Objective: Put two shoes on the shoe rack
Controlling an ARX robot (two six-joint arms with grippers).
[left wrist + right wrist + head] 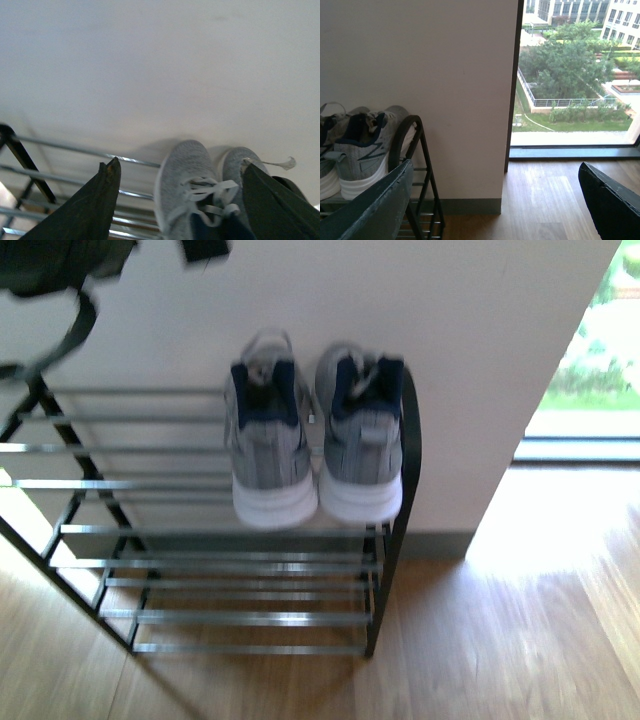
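White wall (480, 340) backs the rack (200, 533), which stands on a wood floor (500, 640). We see the left shoe (266, 445) and right shoe (362, 435) on the top shelf at the rack's right end, just beside each other, soles down. Each has its long axis across the rods, heel toward us and toe to the wall. The right shoe sits just beside the curved black end frame. Left of the pair the rods run on bare, and the lower tiers show below. Right of the rack the floor lies open up to a window (570, 75).

Our front view gives only the heels and navy collars. The left wrist view shows the toes close to the wall and the grey laces (205, 192). There the left claw (180, 165) is spread wide, its fingers framing the pair without closing on it. The right wrist view shows the right shoe's outer side with its navy streak. The right claw (495, 170) is also wide, off the rack's right end over the floor, holding nothing.
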